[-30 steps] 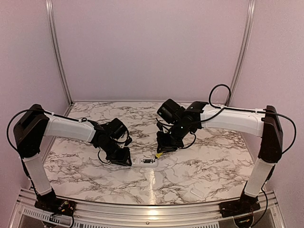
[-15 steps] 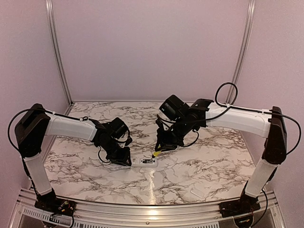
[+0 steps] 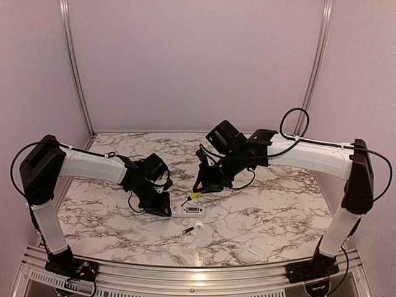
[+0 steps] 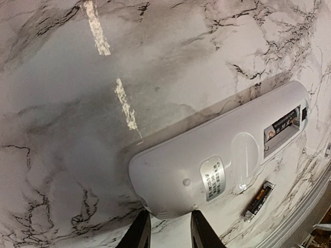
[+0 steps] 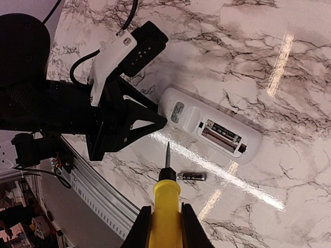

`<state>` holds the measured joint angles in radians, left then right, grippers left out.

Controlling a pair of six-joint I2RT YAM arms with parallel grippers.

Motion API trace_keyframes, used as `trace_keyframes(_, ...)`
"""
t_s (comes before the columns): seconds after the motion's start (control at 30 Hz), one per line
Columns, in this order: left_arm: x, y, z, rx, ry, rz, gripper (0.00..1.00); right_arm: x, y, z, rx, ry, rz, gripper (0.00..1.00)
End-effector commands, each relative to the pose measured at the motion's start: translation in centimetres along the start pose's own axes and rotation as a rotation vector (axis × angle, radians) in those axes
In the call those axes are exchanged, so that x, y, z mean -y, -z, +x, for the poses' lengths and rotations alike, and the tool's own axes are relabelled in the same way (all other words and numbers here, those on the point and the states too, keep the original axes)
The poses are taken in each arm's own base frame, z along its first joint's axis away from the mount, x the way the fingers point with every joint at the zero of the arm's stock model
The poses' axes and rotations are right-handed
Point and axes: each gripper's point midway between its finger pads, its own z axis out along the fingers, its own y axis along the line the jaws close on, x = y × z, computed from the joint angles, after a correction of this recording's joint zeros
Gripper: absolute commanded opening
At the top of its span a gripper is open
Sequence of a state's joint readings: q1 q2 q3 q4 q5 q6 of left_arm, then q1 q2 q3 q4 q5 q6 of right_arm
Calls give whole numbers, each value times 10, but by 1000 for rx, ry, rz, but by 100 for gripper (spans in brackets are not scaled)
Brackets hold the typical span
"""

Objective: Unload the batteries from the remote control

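Note:
The white remote control (image 3: pixel 189 210) lies back-up on the marble with its dark recess open. My left gripper (image 3: pixel 163 206) is shut on its left end; the end sits between the fingers (image 4: pixel 135 232). One battery (image 5: pixel 221 129) still sits in the recess (image 4: pixel 282 126). The other battery (image 3: pixel 190 228) lies loose on the table just in front of the remote (image 5: pixel 192 176), (image 4: pixel 258 199). My right gripper (image 5: pixel 165 219) is shut on the yellow-handled screwdriver (image 5: pixel 165 199). It hovers above and behind the remote (image 3: pixel 199 190), with the tip behind the loose battery.
A small flat white cover piece (image 3: pixel 257 251) lies near the front right. The metal rail of the table's near edge (image 5: pixel 98 199) runs in front of the loose battery. Bare marble extends to the right and behind the arms.
A battery has come out of the remote and now lies in front of it. The right gripper has lifted the screwdriver up and to the left, off the remote. The left gripper has stayed put.

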<state>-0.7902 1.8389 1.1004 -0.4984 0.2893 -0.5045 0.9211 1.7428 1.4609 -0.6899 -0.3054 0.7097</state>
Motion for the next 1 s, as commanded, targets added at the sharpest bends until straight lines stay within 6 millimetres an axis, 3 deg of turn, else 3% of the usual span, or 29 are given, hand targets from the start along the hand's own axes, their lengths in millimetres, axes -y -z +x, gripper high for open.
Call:
trace_keyframes(0.0, -7, -12, 2, -16, -7, -40, 28, -12, 5, -5, 24, 11, -29, 0)
trace_keyframes(0.27, -5, -10, 2, -7, -9, -27, 29, -12, 8, -6, 32, 10, -27, 0)
trace_keyframes(0.43, 2, -1, -1, 10, -20, -5, 36, -12, 13, -6, 43, 12, -20, 0)
trace_keyframes(0.6, 10, 11, -4, 35, -37, 18, 52, -12, 18, -8, 58, 9, -12, 0)
trace_keyframes(0.8, 18, 26, -9, 47, -98, 29, 83, -11, 30, -10, 84, 9, 7, 0)
trace_keyframes(0.97, 22, 48, -19, 96, -170, 6, 93, -8, 42, -11, 119, 1, 25, 0)
